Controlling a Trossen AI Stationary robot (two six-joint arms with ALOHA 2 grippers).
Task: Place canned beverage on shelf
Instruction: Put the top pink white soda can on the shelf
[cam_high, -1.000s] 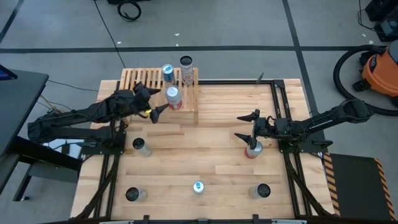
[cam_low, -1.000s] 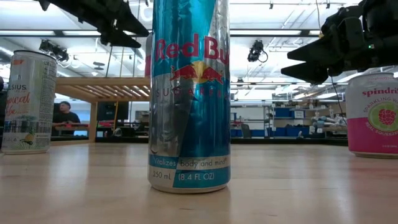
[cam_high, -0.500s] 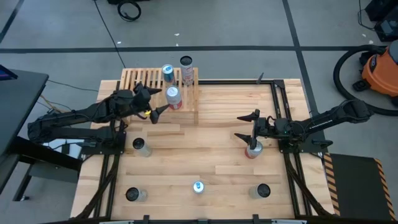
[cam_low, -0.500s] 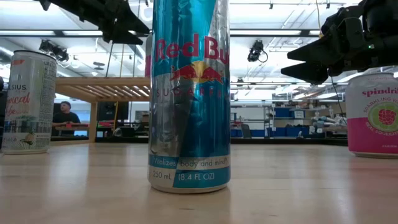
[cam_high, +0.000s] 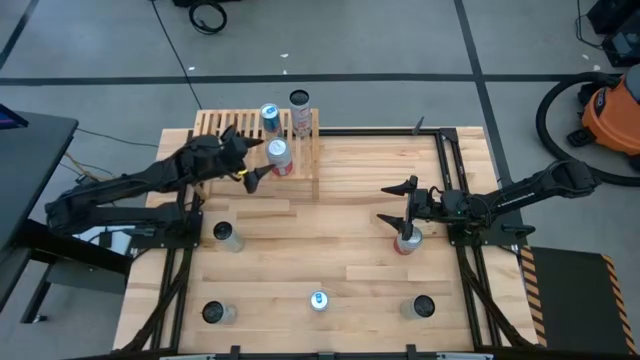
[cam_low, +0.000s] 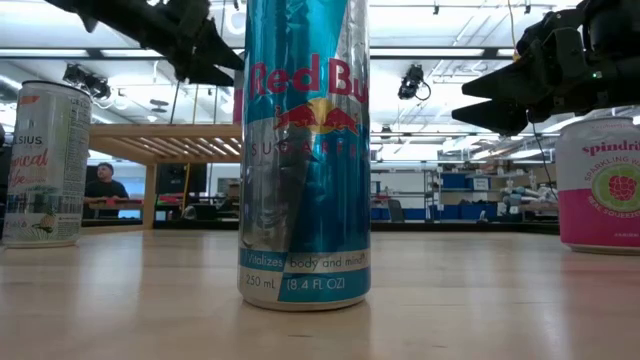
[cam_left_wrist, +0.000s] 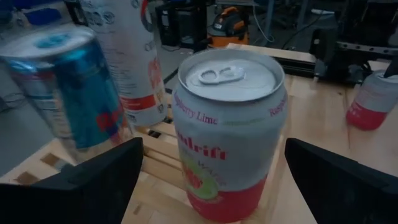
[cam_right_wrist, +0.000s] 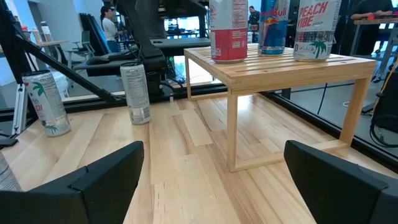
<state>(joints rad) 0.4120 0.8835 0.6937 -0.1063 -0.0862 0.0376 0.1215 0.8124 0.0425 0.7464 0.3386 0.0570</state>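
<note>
The shelf (cam_high: 225, 125) stands at the table's far left edge. On its slats stand a red-and-white can (cam_high: 279, 155), a blue can (cam_high: 270, 118) and a white can (cam_high: 300, 108). My left gripper (cam_high: 260, 158) is open at the red-and-white can (cam_left_wrist: 229, 134), one finger on either side of it with gaps showing. My right gripper (cam_high: 396, 203) is open and empty at the table's right, above and beside a pink can (cam_high: 406, 240) that stands on the table.
Loose cans stand on the table: one at left (cam_high: 228, 236), three along the near edge (cam_high: 214, 312), (cam_high: 318, 299), (cam_high: 420, 306). In the low view a blue Red Bull can (cam_low: 305, 160) stands close by. Black rails (cam_high: 455, 200) run along both sides.
My left gripper has shifted a little toward the table's far edge, still open around the red-and-white can, which has stayed in place on the shelf.
</note>
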